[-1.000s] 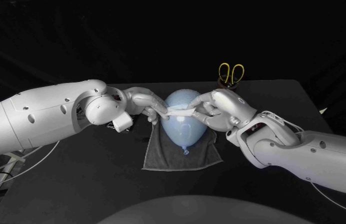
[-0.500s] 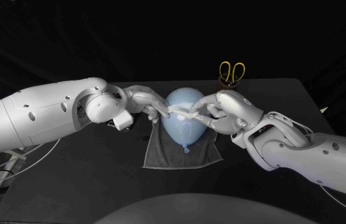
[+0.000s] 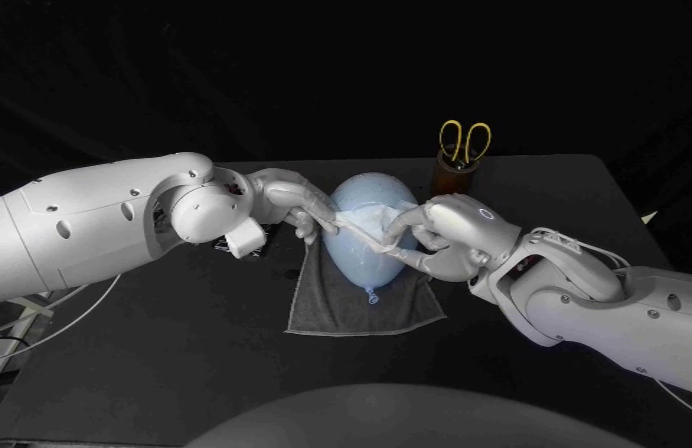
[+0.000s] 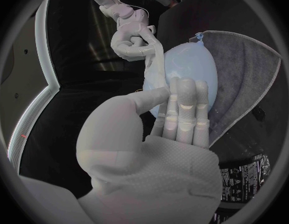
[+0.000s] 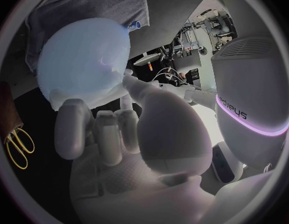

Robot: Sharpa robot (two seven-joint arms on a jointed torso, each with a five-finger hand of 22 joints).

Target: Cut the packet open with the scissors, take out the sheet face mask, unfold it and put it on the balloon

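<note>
Over the table, head view: sheet face mask [image 3: 369,215] lies across balloon [image 3: 361,253] on grey towel [image 3: 361,308], pinched by left hand [image 3: 289,203] and right hand [image 3: 447,233]; cutting and extraction judged done. Left wrist view: mask runs as a bunched strip along the balloon, so unfolding and placing look unfinished. Right wrist view: right hand's fingers [image 5: 97,127] pinch the mask's edge.

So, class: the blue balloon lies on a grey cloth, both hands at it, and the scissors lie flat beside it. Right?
No: the scissors stand handles-up in a brown holder behind the balloon, as the head view shows. The rest holds.
</note>
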